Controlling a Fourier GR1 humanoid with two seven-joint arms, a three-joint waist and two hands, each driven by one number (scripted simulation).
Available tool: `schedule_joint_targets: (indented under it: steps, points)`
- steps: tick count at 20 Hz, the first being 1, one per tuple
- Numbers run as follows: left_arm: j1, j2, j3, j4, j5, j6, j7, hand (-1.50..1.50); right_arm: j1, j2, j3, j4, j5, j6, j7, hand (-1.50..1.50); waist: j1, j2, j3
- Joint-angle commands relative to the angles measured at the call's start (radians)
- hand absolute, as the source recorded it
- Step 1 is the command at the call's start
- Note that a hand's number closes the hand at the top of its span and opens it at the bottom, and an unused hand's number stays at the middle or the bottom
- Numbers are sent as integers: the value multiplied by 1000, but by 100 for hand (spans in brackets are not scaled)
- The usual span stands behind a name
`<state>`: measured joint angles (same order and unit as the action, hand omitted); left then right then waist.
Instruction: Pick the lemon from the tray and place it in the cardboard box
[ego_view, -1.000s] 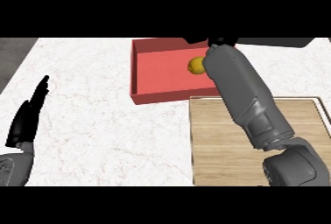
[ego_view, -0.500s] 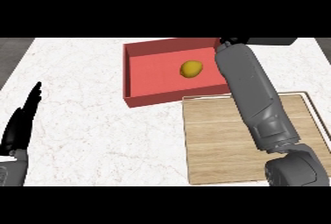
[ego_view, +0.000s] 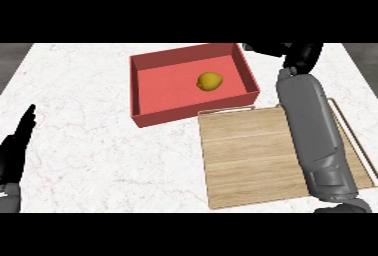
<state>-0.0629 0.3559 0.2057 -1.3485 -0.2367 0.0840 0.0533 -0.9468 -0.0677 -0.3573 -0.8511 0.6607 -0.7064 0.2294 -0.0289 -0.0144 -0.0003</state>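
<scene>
The lemon (ego_view: 210, 81) sits inside the red cardboard box (ego_view: 144, 117), the right robot hand (ego_view: 295, 51) curled and empty just beyond the box's far-right corner, the left robot hand (ego_view: 15, 150) resting open well left of the box.

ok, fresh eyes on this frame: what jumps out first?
The small yellow lemon lying alone inside the red open-topped box at upper centre. Next, the long grey right forearm lying across the pale wooden tray, its black right hand past the box's far right corner. The black left hand rests open at the left edge.
</scene>
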Motion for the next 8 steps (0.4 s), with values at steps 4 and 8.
schedule_joint_targets:
  steps: [4, 8]
  points:
    - [-22, 9, 18, 20, -12, 15, 15, 0, 355, -65, 60, -404, -60, 224, 28, -150, -28, -3, 0]
    - [-4, 10, 31, 39, 3, 0, -26, 0, 522, -70, 123, -688, -56, 359, 174, -150, -15, 1, -1]
